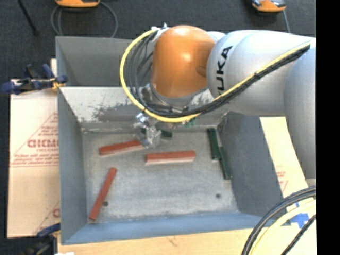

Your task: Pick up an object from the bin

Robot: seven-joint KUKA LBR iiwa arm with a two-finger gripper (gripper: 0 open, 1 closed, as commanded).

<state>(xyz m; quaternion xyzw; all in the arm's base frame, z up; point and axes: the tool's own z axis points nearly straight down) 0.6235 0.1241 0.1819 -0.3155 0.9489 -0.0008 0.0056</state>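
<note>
Jaws: the view does not show whether they stand spread or closed, since the wrist above hides much of them; nothing can be seen held between them.
Gripper: the gripper (148, 133) is a small metal-grey piece low in the bin, just below the middle of the frame, under the wrist.
Nearest thing: a slanted red-brown bar (120, 149) lies on the floor left of centre, its right end higher than its left. That right end reaches up to the gripper's tip. Whether the two touch cannot be told.
Second bar: a level red-brown bar (170, 157) lies flat just below and right of the gripper, apart from the slanted one, with a paler edge along its lower side.
Third bar: a steep red-brown bar (102, 194) lies in the lower left of the floor, well apart from the gripper, running from upper right down to lower left.
Green pieces: dark green strips (214, 145) lie end-on near the right wall, right of the level bar.
Bin: the grey bin (70, 163) has sloping walls and a speckled floor, with the things spread singly, none heaped.
Arm: the silver arm (265, 73) comes in from the upper right of the frame, with an orange cover (178, 60) at the wrist.
Cable: a yellow cable (126, 62) loops around the cover.
</note>
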